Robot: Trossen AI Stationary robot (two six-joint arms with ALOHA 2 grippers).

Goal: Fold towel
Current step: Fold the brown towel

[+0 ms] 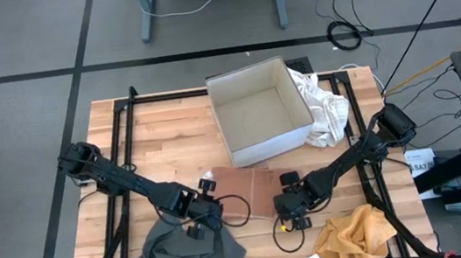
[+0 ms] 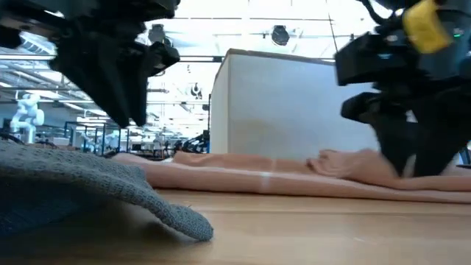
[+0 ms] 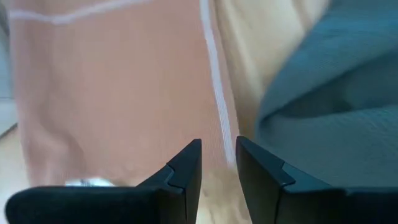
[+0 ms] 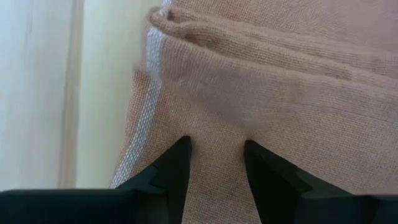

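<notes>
A wooden slatted table [image 1: 169, 128] seen from above; a thin pinkish-tan cloth towel [image 1: 242, 185] lies flat near the front centre, just before a white cardboard box [image 1: 259, 112]; one edge shows a fold, so folding looks begun, not finished. The left gripper [image 1: 201, 214] hovers at the towel's left edge beside a crumpled grey cloth [image 1: 184, 254], fingers slightly parted, holding nothing; the right gripper [image 1: 290, 201] grips its right edge, fingers closed on the fabric.
</notes>
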